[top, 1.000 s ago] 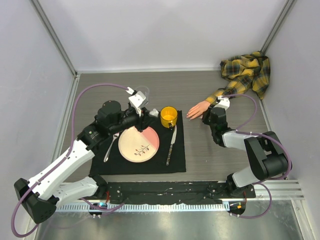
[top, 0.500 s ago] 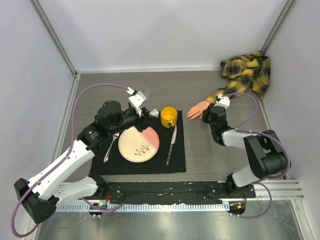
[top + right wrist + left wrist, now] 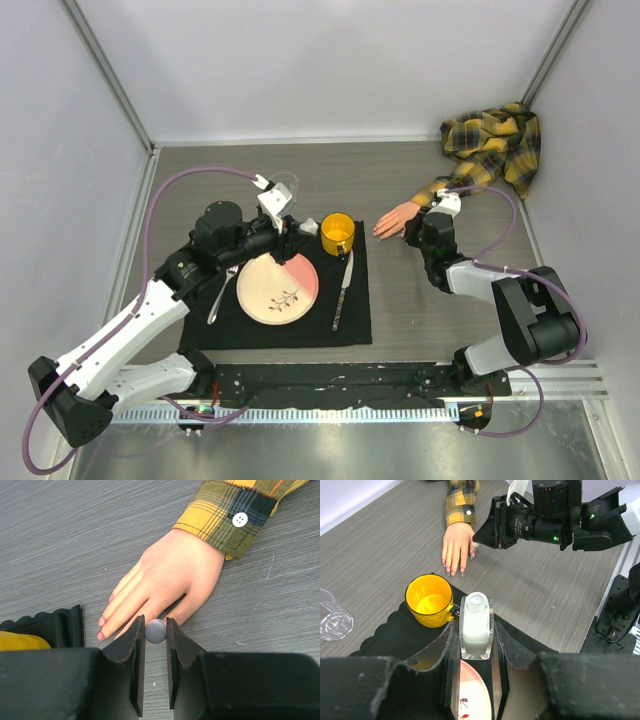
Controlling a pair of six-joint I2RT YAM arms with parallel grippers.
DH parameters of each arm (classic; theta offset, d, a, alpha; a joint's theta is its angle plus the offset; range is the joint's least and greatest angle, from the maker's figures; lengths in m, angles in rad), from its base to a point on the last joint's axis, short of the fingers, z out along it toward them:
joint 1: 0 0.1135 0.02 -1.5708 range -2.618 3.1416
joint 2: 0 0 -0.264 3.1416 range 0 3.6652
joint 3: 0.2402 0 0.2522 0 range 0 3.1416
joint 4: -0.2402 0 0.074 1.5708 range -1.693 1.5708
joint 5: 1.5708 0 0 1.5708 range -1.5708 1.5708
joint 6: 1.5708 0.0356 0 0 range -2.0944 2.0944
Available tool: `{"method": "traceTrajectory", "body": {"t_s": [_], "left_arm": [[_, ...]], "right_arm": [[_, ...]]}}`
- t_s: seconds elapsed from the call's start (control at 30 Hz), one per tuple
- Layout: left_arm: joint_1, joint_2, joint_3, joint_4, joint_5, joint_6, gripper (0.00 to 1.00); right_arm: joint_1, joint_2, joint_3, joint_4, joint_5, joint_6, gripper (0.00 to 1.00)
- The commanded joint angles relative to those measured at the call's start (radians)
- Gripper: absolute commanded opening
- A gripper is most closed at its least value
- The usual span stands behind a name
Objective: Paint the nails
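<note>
The pale mannequin hand [image 3: 397, 218] [image 3: 170, 580] lies flat on the table with a yellow-and-black plaid sleeve [image 3: 230, 515]. Its nails [image 3: 102, 629] [image 3: 455, 571] look pinkish. My right gripper [image 3: 155, 623] [image 3: 416, 236] hovers just over the thumb and forefinger, shut on a small round grey cap [image 3: 155, 631]. What hangs under the cap is hidden. My left gripper [image 3: 476, 642] [image 3: 288, 233] is shut on a clear square bottle [image 3: 476, 625] of white liquid, held upright over the black placemat, next to the yellow cup [image 3: 429, 599].
On the black placemat [image 3: 345, 325] lie a pink-and-cream plate [image 3: 277, 288], a fork [image 3: 221, 295] and a knife [image 3: 341, 292], with the yellow cup [image 3: 338, 233] at its far edge. A clear glass [image 3: 332, 622] stands left of the cup. The plaid shirt bunches in the far right corner [image 3: 495, 140].
</note>
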Motion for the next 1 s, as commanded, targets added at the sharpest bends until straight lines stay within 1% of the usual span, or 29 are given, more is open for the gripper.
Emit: {"method": "traceTrajectory", "body": {"t_s": [0.0, 0.37, 0.6, 0.83, 0.97], "left_arm": [[-0.002, -0.01, 0.003, 0.074, 0.021, 0.016, 0.0], [0.0, -0.009, 0.003, 0.074, 0.027, 0.016, 0.0], [-0.002, -0.007, 0.004, 0.074, 0.03, 0.016, 0.0], [-0.002, -0.009, 0.004, 0.074, 0.029, 0.016, 0.0], [-0.002, -0.007, 0.004, 0.074, 0.03, 0.015, 0.0]], "right_arm": [[-0.004, -0.008, -0.002, 0.048, -0.007, 0.008, 0.01], [-0.004, 0.017, 0.015, 0.016, 0.025, 0.02, 0.01], [-0.004, 0.024, 0.018, 0.011, 0.013, 0.023, 0.01], [-0.004, -0.011, 0.003, -0.033, 0.011, 0.042, 0.01], [-0.004, -0.011, -0.011, -0.03, 0.005, 0.051, 0.01]]}}
